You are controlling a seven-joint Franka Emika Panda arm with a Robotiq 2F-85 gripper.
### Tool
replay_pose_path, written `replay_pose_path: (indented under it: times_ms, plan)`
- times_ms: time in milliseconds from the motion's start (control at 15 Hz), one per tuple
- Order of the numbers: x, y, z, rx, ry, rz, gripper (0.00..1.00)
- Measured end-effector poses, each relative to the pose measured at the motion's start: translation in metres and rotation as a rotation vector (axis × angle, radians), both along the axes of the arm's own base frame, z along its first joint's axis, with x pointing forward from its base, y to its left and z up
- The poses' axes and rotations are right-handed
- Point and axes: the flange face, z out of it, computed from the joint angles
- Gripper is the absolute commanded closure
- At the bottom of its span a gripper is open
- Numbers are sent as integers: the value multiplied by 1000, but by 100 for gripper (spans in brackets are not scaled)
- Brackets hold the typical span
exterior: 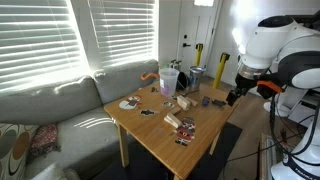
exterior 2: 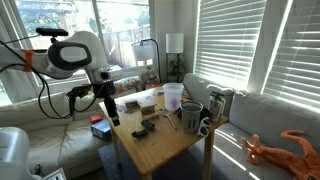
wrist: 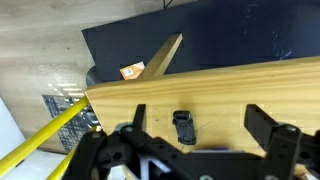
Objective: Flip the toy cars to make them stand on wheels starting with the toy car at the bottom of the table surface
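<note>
A tiny dark toy car (wrist: 184, 127) lies on the light-wood desk (wrist: 240, 85) close to its edge, at about 6 o'clock in the wrist view. It is too small to tell whether it rests on its wheels or its roof. It looks light, rigid and probably smooth, so it is likely to skid or pop out of a loose pinch. The best hold is across its two long sides at mid-body. The end effector (wrist: 200, 122) hangs above it, released, with jaws spread wide and the car between them, slightly toward 9 o'clock. In an exterior view the white arm (exterior: 272, 48) bends over the desk's 3 o'clock edge, elbow high and wrist pointing down.
</note>
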Motion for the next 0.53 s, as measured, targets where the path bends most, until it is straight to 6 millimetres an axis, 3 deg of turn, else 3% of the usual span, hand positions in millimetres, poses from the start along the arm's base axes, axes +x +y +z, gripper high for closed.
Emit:
replay_pose_path:
  times_ms: [267, 533]
  plan:
    - [0, 1, -2, -1, 8, 8, 0]
    - [3, -13, -21, 28, 29, -10, 0]
